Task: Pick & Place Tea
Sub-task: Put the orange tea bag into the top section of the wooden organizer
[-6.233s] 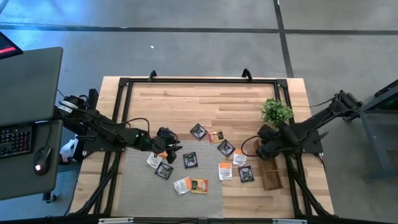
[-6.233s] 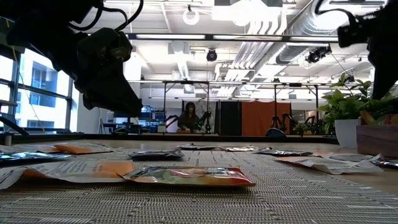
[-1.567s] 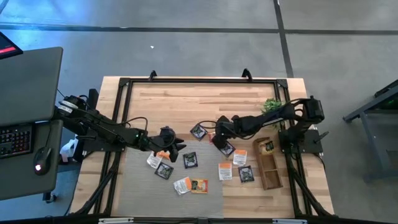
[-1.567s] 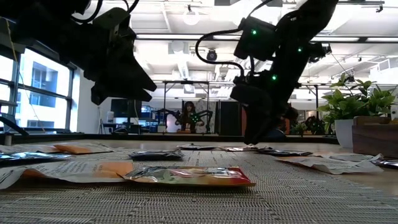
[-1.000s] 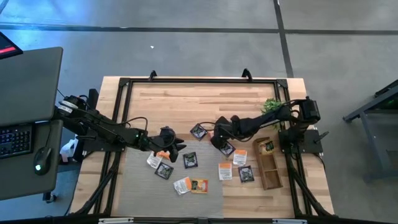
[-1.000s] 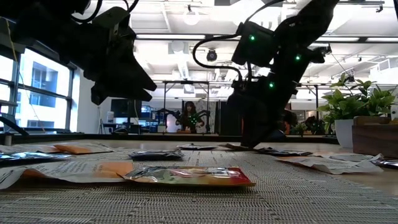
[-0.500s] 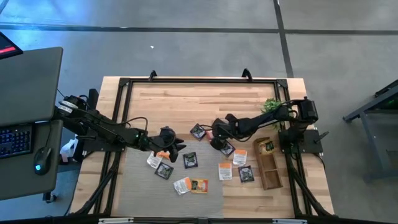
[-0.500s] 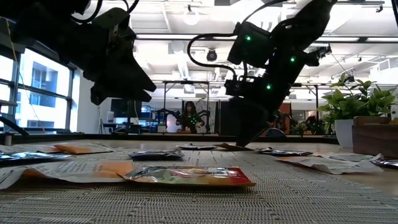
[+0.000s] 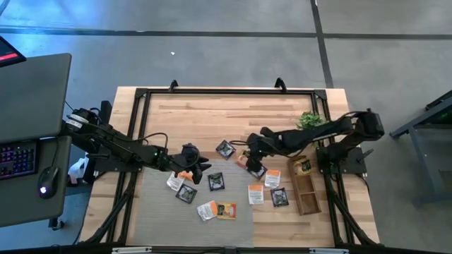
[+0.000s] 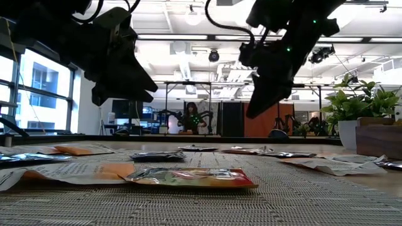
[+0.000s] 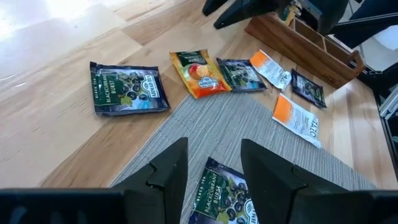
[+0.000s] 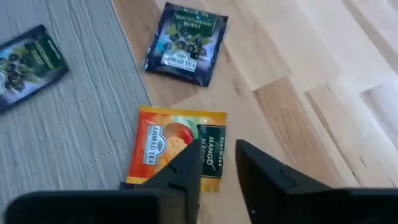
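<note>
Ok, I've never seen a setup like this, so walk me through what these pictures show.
This is a robot with two dark arms at a wooden table. One picture looks straight down, one looks level across the tabletop, and two come from cameras on the wrists. Small flat tea sachets lie scattered, partly on a grey mat. A potted plant and a narrow wooden tray stand at the right. The left tool hangs over the mat's edge, fingers apart, holding nothing. The right tool hangs just above an orange mango sachet, fingers apart, not gripping it. A black sachet lies beyond it on bare wood.
</note>
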Controlling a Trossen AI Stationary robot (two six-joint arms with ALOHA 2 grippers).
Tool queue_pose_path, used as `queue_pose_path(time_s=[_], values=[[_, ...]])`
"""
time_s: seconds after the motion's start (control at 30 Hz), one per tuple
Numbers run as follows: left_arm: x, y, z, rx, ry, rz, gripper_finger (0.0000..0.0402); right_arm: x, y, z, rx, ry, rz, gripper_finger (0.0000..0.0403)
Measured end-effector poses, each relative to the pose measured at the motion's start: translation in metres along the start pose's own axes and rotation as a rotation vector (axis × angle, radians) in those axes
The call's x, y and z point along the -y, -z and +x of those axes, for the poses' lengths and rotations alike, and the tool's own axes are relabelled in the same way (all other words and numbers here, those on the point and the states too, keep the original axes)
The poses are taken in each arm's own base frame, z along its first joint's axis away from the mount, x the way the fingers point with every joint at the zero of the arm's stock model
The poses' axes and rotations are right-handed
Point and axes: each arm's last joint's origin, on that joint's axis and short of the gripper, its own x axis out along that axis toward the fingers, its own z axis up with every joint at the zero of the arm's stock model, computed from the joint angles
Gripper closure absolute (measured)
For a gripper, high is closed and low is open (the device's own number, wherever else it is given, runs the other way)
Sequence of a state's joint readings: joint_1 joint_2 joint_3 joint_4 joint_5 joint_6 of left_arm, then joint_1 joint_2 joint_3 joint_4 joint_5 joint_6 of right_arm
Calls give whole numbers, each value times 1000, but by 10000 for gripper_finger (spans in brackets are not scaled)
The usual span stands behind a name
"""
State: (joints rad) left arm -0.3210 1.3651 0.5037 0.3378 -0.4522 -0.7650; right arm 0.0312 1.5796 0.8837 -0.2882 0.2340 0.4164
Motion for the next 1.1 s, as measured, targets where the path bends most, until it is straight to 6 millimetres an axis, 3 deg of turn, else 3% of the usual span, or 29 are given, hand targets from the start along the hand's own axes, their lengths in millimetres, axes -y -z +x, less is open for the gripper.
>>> queue_pose_path(time_s=[0.23,0.43,0.57,0.73,0.8,0.9,1.1], values=[[0,0,0,2,2,-4,254,2,17,35,-8,-41,15,216],[0,0,0,2,2,-4,254,4,32,59,-17,18,17,201],[0,0,0,2,2,-4,254,5,41,68,-33,58,9,250],[0,0,0,2,2,-4,254,9,42,67,-42,63,-16,376],[0,0,0,2,1,-3,254,9,40,62,-31,57,-43,390],[0,0,0,2,1,-4,254,9,35,47,-8,35,-44,375],[0,0,0,0,0,-2,254,3,26,-29,69,6,-19,398]])
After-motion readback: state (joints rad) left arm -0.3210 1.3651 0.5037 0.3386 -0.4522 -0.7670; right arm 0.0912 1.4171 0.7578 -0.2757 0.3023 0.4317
